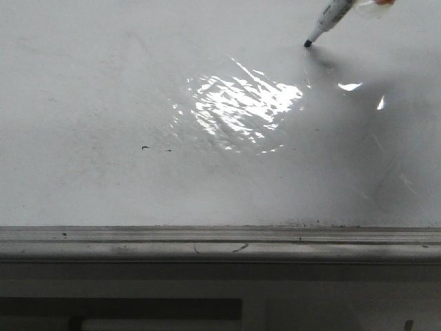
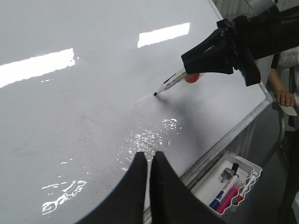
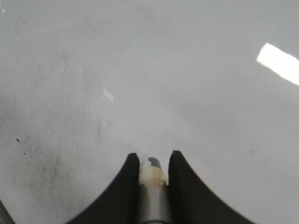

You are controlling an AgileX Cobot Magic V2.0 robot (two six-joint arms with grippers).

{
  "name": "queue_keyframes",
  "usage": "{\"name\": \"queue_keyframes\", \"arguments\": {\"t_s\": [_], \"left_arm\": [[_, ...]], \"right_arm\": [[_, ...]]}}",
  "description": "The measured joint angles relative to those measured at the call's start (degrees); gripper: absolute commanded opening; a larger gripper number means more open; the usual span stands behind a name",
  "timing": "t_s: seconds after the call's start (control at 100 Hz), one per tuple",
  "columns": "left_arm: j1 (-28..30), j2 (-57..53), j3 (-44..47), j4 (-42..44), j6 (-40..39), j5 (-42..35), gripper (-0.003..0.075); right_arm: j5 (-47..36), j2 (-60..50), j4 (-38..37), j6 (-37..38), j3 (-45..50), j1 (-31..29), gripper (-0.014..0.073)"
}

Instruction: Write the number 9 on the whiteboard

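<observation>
Marker is clamped mid-barrel in right gripper, tip at whiteboard; light, rigid, slick surface so light pressure is judged enough; left gripper is closed, holding nothing; no 9 drawn yet

The whiteboard has a glossy, smooth white face that throws back bright glare patches, with faint grey smudges dulling it in places. Along its near edge runs a rail of dull, scuffed grey metal. The marker looks like smooth white plastic with a dark tip. Both pincers' fingers are matt black, seemingly plastic. A white plastic tray holds glossy coloured pens.
</observation>
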Motion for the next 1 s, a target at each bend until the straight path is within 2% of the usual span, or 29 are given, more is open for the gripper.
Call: {"name": "queue_keyframes", "arguments": {"t_s": [0.24, 0.45, 0.8, 1.0], "left_arm": [[0.00, 0.00, 0.00, 0.00, 0.00, 0.00, -0.0020], [0.00, 0.00, 0.00, -0.14, 0.00, 0.00, -0.0020], [0.00, 0.00, 0.00, -0.41, -0.01, 0.00, -0.0020], [0.00, 0.00, 0.00, -0.41, -0.01, 0.00, -0.0020]], "right_arm": [[-1.91, 2.49, 1.52, 0.23, -0.30, 1.40, -0.0040], [5.96, 2.32, 2.19, 0.49, -0.45, 5.44, -0.0041], [7.26, 3.32, 2.42, 1.20, -5.94, 0.36, -0.0041], [11.41, 4.41, 5.26, 1.20, -7.63, 0.68, -0.0041]]}}
